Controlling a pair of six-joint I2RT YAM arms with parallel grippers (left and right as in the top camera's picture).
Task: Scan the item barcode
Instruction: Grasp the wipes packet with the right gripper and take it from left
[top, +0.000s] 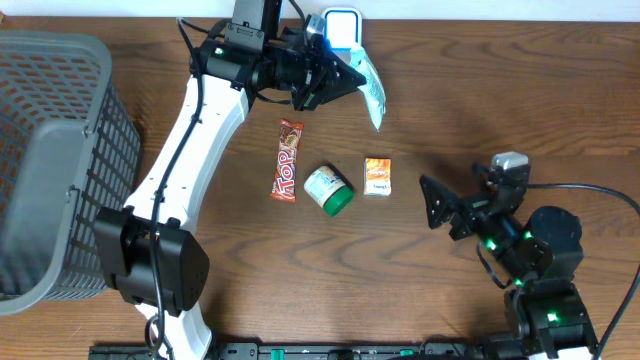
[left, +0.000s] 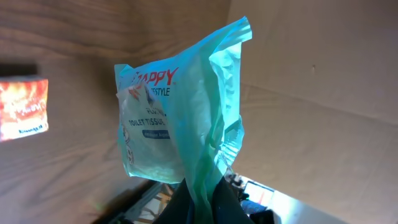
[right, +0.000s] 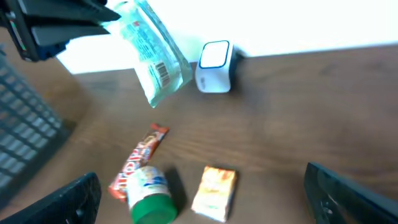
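Here the left jaws pinch the pack (top: 370, 88) aloft beside the scanner (top: 342, 28), right jaws idle and wide; its barcode (right: 163, 73) seems turned away, so rotate it toward the scanner.

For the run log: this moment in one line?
left gripper: shut on tissue pack near scanner | right gripper: open, empty | barcode: visible in right wrist view

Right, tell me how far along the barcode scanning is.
Done: the left gripper is shut on the tissue pack, lifted off the table. In hand: the pack hangs beside the scanner, barcode showing; whether it has registered I cannot tell. Left: chocolate bar, green-lidded jar and orange box lie on the table. The right gripper is open.
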